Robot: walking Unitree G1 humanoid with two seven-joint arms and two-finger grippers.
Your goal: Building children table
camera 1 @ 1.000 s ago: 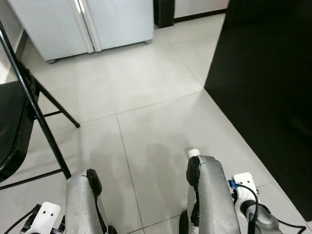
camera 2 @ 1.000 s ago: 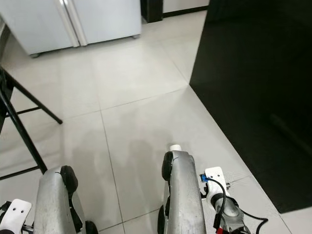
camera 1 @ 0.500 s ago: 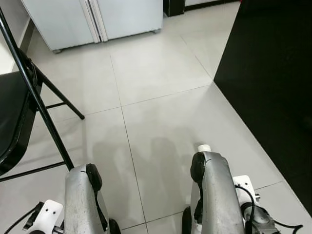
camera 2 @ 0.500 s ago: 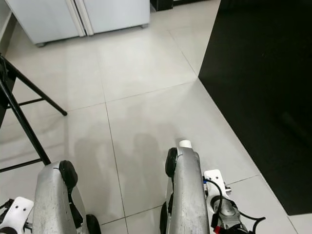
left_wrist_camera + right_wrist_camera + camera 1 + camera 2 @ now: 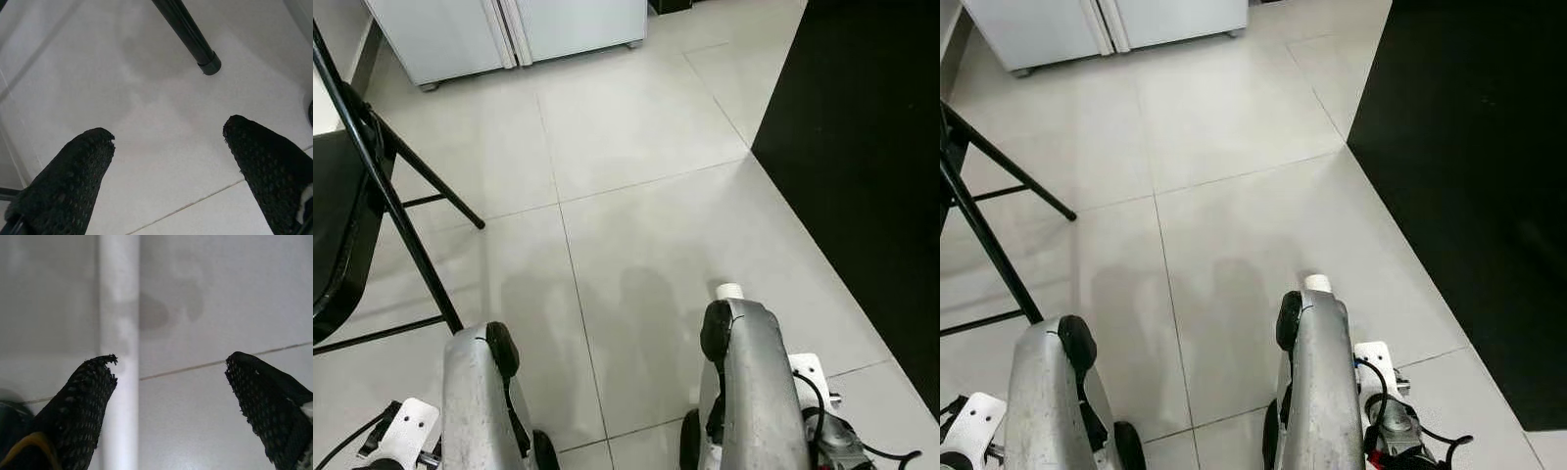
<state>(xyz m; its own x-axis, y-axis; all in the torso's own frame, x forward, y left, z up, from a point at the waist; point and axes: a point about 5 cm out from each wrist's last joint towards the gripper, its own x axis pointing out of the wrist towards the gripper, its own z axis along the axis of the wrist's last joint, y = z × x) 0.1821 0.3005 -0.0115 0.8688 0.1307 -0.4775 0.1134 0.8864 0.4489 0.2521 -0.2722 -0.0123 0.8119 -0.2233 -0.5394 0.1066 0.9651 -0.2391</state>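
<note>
Camera has tipped down and crept forward over the last second: the white cabinet (image 5: 509, 34) at 12 o'clock has slid toward the top edge, the dark panel (image 5: 862, 176) at 2 o'clock has pulled right, and more tiled floor (image 5: 636, 225) is open ahead. That reads as the robot walking, not as anything on the floor moving.

Both arms hang low as before. Left end effector (image 5: 166, 161): fingers apart, nothing between them, pointing at the floor near a black chair leg (image 5: 188, 36). Folding chair (image 5: 357, 215) stands at 9 o'clock.

Right end effector (image 5: 171, 382): fingers apart, nothing gripped. A white tube (image 5: 119, 333) runs just beside one finger; its end (image 5: 729, 291) pokes out past the right elbow. Possibly a table leg, but how it is carried is hidden.

No children table or parts other than that possible leg in sight. Judgement: transit phase, assembly not started here.
</note>
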